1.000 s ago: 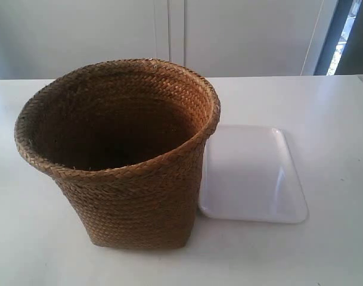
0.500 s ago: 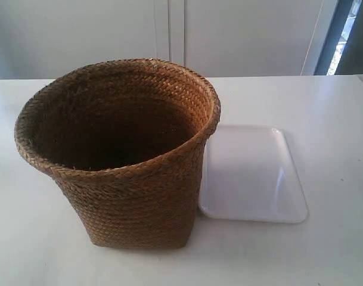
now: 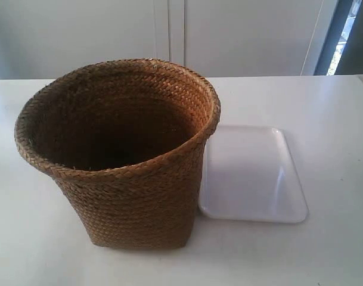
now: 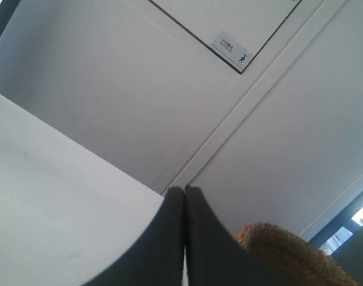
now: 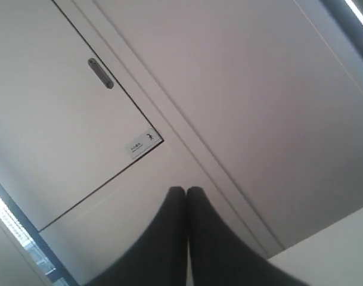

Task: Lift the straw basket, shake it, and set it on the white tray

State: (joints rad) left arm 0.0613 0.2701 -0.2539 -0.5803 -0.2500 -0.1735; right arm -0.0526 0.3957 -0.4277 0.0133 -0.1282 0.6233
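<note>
Plainly nothing of the job is done yet: in the exterior view the straw basket (image 3: 127, 179) stands upright on the white table (image 3: 330, 107), its base just beside one edge of the white tray (image 3: 253, 173), its flared rim overhanging that edge; the tray carries nothing, and no arm or gripper shows here; in the left wrist view the left gripper (image 4: 185, 190) is clenched, its dark fingers (image 4: 163, 244) pressed tip to tip with nothing between them, pointing at a pale panelled wall (image 4: 109, 89) with a small sign (image 4: 232, 49), while a piece of the basket's braided rim shows beyond them, ungrasped; in the right wrist view the right gripper (image 5: 186, 190) is likewise clamped on nothing, facing a cabinet door with a slim handle (image 5: 101, 73), the basket out of sight; the grasp, the lift, the shake and the placing on the tray all appear to lie ahead
</note>
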